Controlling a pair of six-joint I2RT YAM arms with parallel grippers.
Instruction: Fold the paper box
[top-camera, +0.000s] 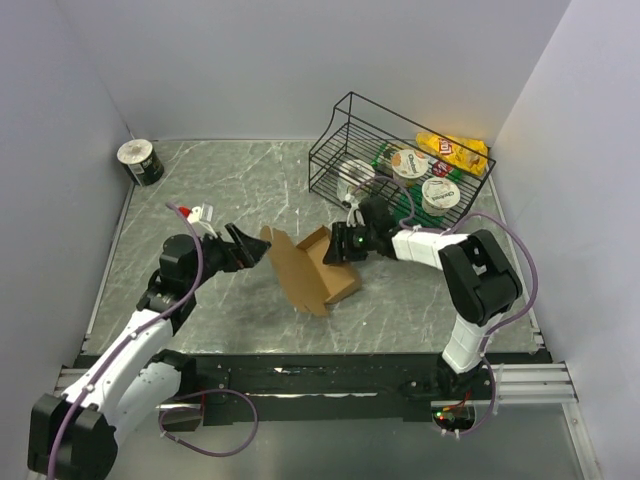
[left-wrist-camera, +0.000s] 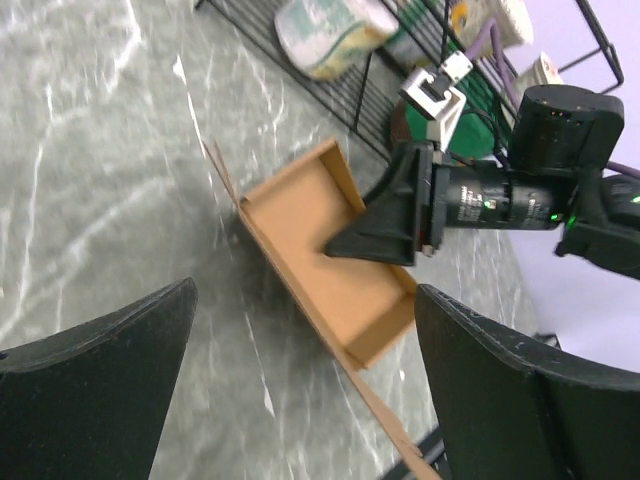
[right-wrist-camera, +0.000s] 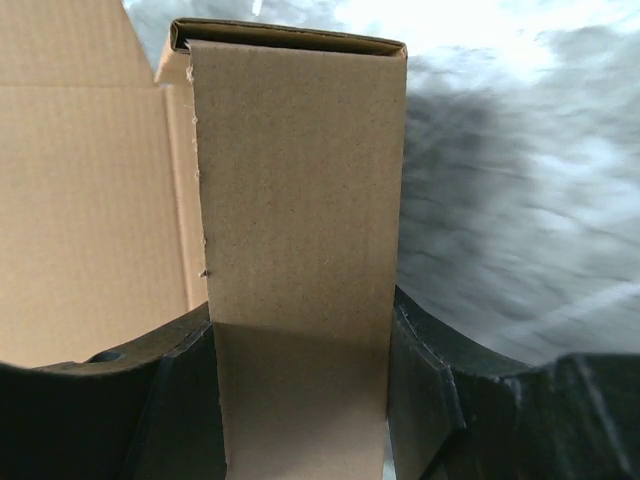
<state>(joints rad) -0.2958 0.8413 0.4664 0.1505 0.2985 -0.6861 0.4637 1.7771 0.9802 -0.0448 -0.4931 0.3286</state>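
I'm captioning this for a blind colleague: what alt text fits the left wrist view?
A half-folded brown paper box lies on a grey marbled table, the right pincer clamped on one side wall. The left pincer hangs wide open in the foreground, touching nothing; a black wire basket sits behind.

The paper box (top-camera: 297, 266) — matt brown cardboard; table (top-camera: 230, 190) — glossy veined stone; black wire basket (top-camera: 338, 152).

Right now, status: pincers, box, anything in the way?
Left pincer open, facing the box. Right pincer shut on a box wall. Box partly folded, lid open. Wire basket behind, not in the way.
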